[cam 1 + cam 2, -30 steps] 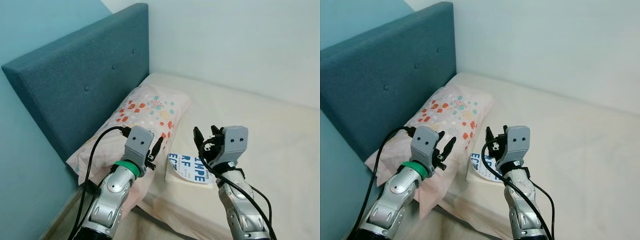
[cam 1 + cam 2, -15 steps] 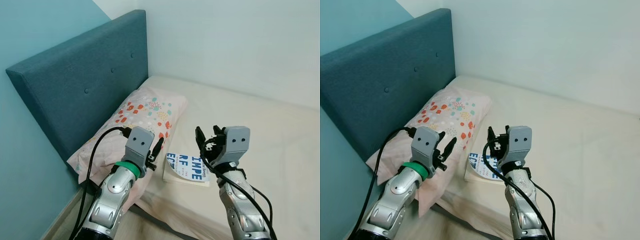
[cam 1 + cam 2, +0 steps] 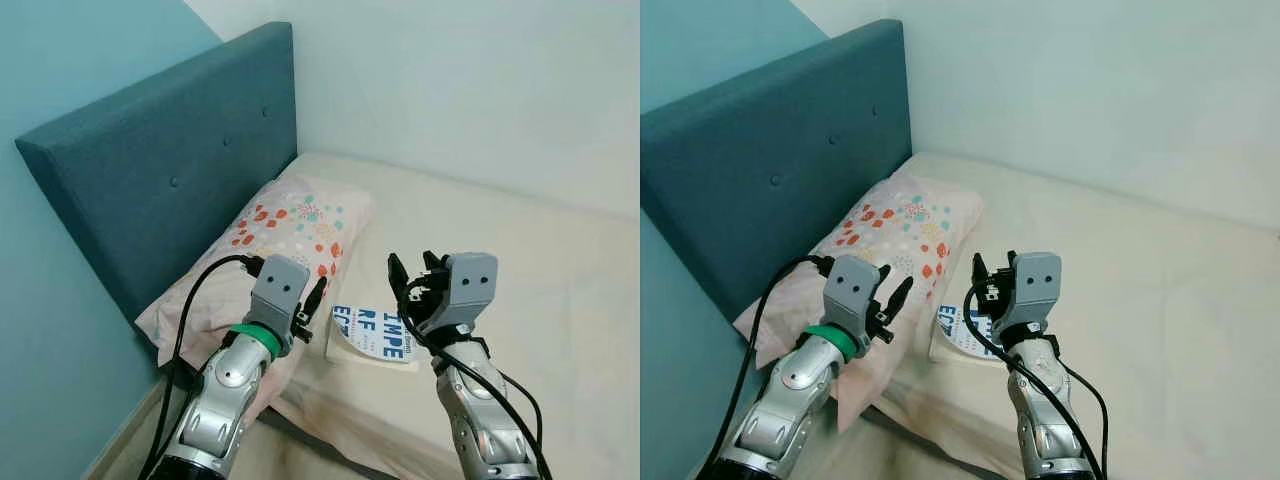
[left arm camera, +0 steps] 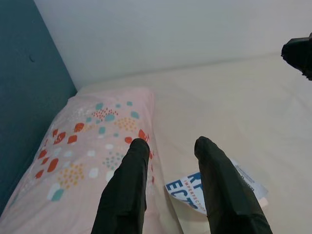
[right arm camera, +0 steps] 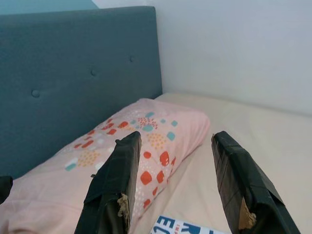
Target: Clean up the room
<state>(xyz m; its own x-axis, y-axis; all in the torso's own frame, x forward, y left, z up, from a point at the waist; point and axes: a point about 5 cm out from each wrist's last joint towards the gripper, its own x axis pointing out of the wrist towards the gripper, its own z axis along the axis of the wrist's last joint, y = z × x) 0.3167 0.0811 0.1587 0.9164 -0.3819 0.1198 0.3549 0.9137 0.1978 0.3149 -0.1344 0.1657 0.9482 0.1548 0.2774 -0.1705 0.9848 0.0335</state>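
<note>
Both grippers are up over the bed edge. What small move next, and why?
Probably lower the right gripper toward the book: it lies loose on the bed beside the pillow, just beneath that open gripper. The left gripper hovers open over the pillow's edge.

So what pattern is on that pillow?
Pale pink pillow with red, teal and yellow speckles; clearest in the left wrist view.

I see a teal upholstered headboard (image 3: 170, 170) with buttons, against a blue wall (image 3: 60, 60) on the left, a pale white wall (image 3: 470, 80) behind the bed, a strip of floor (image 3: 125, 450) beside the bed frame.
</note>
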